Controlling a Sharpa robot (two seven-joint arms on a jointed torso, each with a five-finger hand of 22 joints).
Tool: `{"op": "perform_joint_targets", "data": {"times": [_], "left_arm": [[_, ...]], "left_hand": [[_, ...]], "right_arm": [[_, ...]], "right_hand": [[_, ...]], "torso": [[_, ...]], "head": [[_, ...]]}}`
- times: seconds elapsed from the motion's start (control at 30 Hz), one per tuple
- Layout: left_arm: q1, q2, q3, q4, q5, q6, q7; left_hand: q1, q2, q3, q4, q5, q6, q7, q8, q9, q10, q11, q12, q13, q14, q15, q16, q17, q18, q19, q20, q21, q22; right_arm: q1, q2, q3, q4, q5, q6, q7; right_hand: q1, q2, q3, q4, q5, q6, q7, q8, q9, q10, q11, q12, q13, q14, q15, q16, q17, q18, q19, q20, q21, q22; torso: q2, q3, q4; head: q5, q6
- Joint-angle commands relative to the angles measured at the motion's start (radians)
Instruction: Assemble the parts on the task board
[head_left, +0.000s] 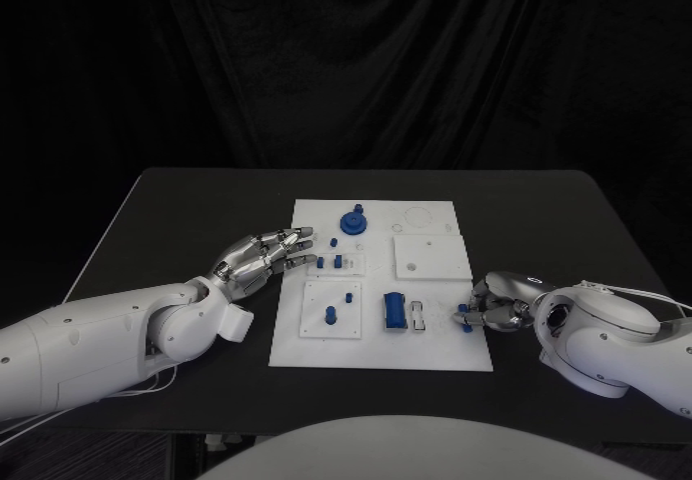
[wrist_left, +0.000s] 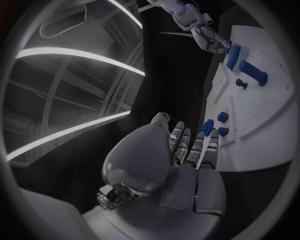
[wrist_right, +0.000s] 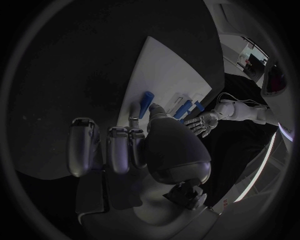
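The white task board (head_left: 433, 345) lies mid-table. On it are a round blue knob (head_left: 353, 220), two small blue pieces (head_left: 329, 262), a blue peg (head_left: 329, 315) on a raised sub-plate and a large blue block (head_left: 394, 310). My left hand (head_left: 267, 256) hovers at the board's left edge, fingers spread and holding nothing; its fingertips (wrist_left: 199, 145) reach close to the small blue pieces (wrist_left: 215, 126). At the board's right edge my right hand (head_left: 498, 306) is curled, pinching a small blue part (head_left: 466, 312); the blue part (wrist_right: 145, 103) stands just past its fingertips.
A plain raised white plate (head_left: 430, 255) fills the board's upper right, and a small pale piece (head_left: 417, 315) lies beside the large block. Bare black table (head_left: 202, 210) surrounds the board on all sides.
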Motion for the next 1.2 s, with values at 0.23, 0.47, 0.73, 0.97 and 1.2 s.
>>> {"op": "perform_joint_targets", "data": {"times": [0.23, 0.47, 0.73, 0.97, 1.2], "left_arm": [[-0.002, 0.003, 0.001, 0.002, 0.004, 0.015, 0.005], [-0.002, 0.003, 0.001, 0.003, 0.004, 0.017, 0.002], [-0.002, 0.003, 0.001, 0.004, 0.004, 0.017, -0.001], [-0.003, 0.002, 0.001, 0.004, 0.004, 0.018, -0.003], [-0.003, 0.002, 0.001, 0.004, 0.004, 0.018, -0.005]], "left_hand": [[0.009, -0.001, 0.007, 0.002, 0.006, 0.003, 0.001, 0.006, 0.001, 0.005, 0.004, 0.004, 0.001, 0.005, 0.0, 0.001, 0.001, -0.017, 0.009, -0.001, 0.006, 0.002], [0.009, 0.0, 0.008, 0.002, 0.006, 0.003, 0.001, 0.006, 0.001, 0.005, 0.004, 0.004, 0.001, 0.004, 0.0, 0.0, 0.001, -0.017, 0.008, -0.001, 0.006, 0.0], [0.01, 0.0, 0.009, 0.002, 0.005, 0.002, 0.001, 0.006, 0.001, 0.005, 0.005, 0.004, 0.001, 0.004, 0.0, -0.001, 0.001, -0.017, 0.008, -0.001, 0.006, 0.0], [0.011, 0.005, 0.014, 0.003, 0.006, 0.003, 0.003, 0.006, 0.001, 0.005, 0.007, 0.006, 0.001, 0.003, -0.002, -0.001, 0.0, -0.017, 0.009, -0.001, 0.006, -0.001], [0.011, 0.006, 0.016, 0.003, 0.006, 0.004, 0.004, 0.007, 0.001, 0.006, 0.008, 0.007, 0.002, 0.003, -0.003, -0.002, 0.0, -0.017, 0.009, -0.001, 0.006, -0.001]], "right_arm": [[-0.011, 0.022, 0.0, -0.004, -0.009, 0.013, 0.002], [-0.018, 0.044, 0.0, -0.015, -0.029, 0.05, -0.02], [-0.03, 0.067, 0.0, -0.03, -0.046, 0.074, -0.043], [-0.033, 0.064, 0.001, -0.025, -0.005, 0.015, -0.004], [-0.033, 0.054, 0.001, -0.003, 0.163, -0.063, 0.078]], "right_hand": [[0.053, -0.001, 0.023, -0.013, -0.023, 0.009, 0.009, -0.04, -0.043, 0.108, 0.011, 0.003, 0.262, 0.095, 0.01, -0.007, 0.219, 0.002, 0.014, 0.004, -0.009, 0.199], [0.116, -0.011, 0.065, -0.045, -0.059, 0.009, 0.012, -0.072, -0.082, 0.108, 0.013, 0.003, 0.262, 0.092, 0.012, -0.014, 0.208, 0.005, 0.007, 0.006, -0.026, 0.194], [0.188, -0.033, 0.176, -0.095, 0.088, 0.01, 0.022, -0.118, -0.13, 0.108, 0.022, 0.003, 0.262, 0.086, 0.019, -0.028, 0.189, 0.011, -0.006, 0.013, -0.054, 0.186], [0.122, -0.125, 0.463, -0.106, 0.179, 0.013, 0.039, -0.125, -0.152, 0.108, 0.037, 0.003, 0.262, 0.085, 0.031, -0.028, 0.187, 0.011, -0.005, 0.024, -0.057, 0.187], [0.073, -0.157, 0.564, -0.129, 0.233, 0.012, 0.044, -0.121, -0.158, 0.108, 0.04, 0.003, 0.262, 0.086, 0.034, -0.027, 0.188, 0.01, -0.003, 0.026, -0.053, 0.188]], "torso": [[0.0, 0.0004, -0.0006], [0.0, -0.0001, 0.0], [0.0, 0.0001, -0.001], [0.0, 0.0001, 0.0001], [0.001, 0.0002, 0.0]], "head": [[0.0, 0.0], [-0.001, 0.0], [0.002, 0.0], [0.003, 0.0], [0.004, 0.0]]}}
